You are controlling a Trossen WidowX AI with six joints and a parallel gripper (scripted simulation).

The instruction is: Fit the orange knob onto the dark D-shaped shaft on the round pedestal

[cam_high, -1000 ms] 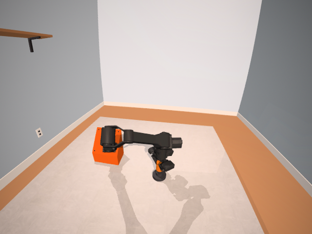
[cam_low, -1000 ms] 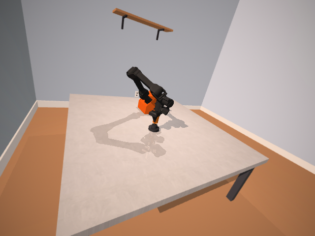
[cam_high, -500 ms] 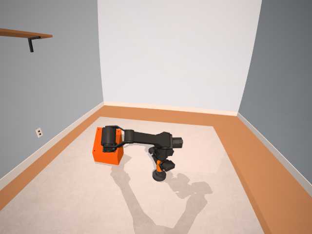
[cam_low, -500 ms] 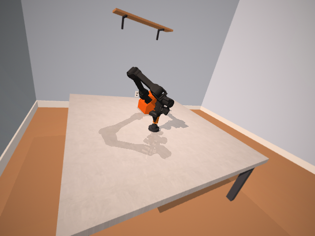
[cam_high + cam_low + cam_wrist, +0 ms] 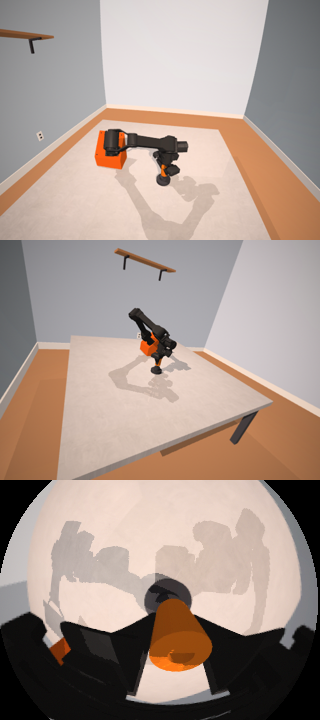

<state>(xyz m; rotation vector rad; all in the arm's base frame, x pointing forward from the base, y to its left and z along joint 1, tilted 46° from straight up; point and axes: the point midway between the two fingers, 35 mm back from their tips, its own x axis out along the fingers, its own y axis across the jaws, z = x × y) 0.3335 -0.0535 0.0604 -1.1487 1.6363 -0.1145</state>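
Note:
The orange knob (image 5: 163, 173) (image 5: 157, 364) (image 5: 181, 630) is a plain cylinder, held between the fingers of my gripper (image 5: 164, 169) (image 5: 158, 360) (image 5: 174, 618), which is shut on it. The dark round pedestal (image 5: 163, 181) (image 5: 156, 370) (image 5: 184, 591) stands on the table directly below. The knob's lower end is over the raised centre of the pedestal, very close to it. The shaft is hidden, and I cannot tell how far, if at all, it is inside the knob. The flat sides of hole and shaft are not visible.
The orange base block (image 5: 109, 161) (image 5: 147, 347) of the arm stands on the pale table (image 5: 77, 206) (image 5: 116, 433), behind the pedestal in the exterior view. Arm shadows fall around the pedestal. A wooden shelf (image 5: 23, 33) (image 5: 144, 260) hangs high on the wall.

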